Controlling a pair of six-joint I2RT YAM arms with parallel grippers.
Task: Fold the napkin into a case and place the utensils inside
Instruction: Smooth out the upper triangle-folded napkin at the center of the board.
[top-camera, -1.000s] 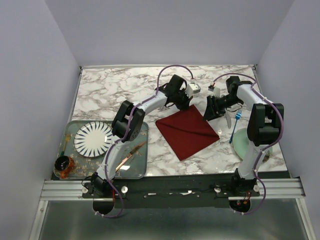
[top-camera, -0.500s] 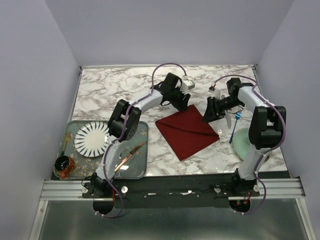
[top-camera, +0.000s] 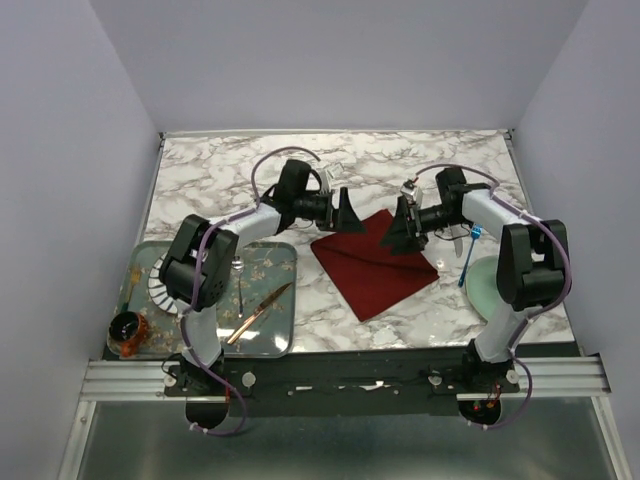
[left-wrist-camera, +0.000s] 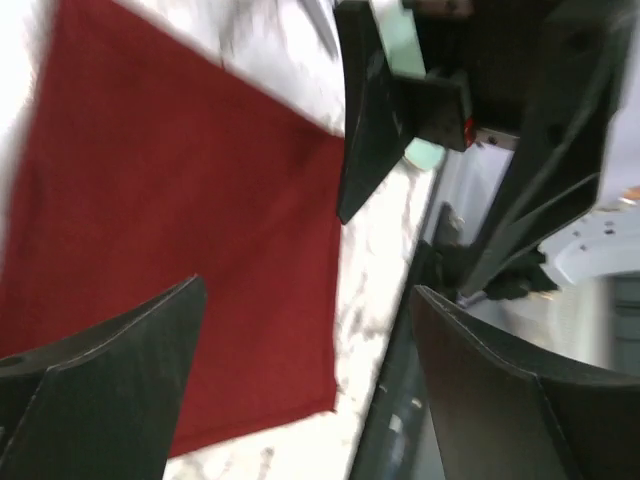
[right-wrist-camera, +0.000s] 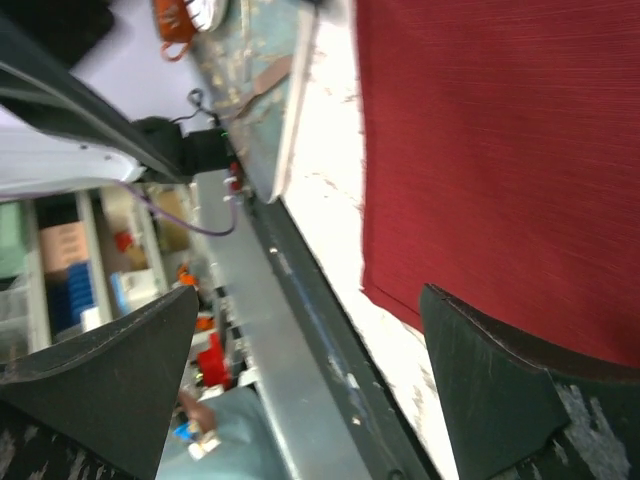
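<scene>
Napkin: flat at the middle of the table, set cornerwise; one corner points to the far edge, the opposite one to the arm bases.
Left gripper: fingers apart, empty, by the napkin's far-left edge.
Right gripper: fingers apart, empty, over the far-right edge.
Fork: right of the napkin, lying near-to-far.

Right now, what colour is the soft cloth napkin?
Plain dark red napkin; top external view.

Robot lab test cell.
Plain lavender walls box in a marble-look table. The left arm and right arm bolt to an aluminium rail along the bottom edge. Stocked storage shelves show at middle left of the right wrist view.
</scene>
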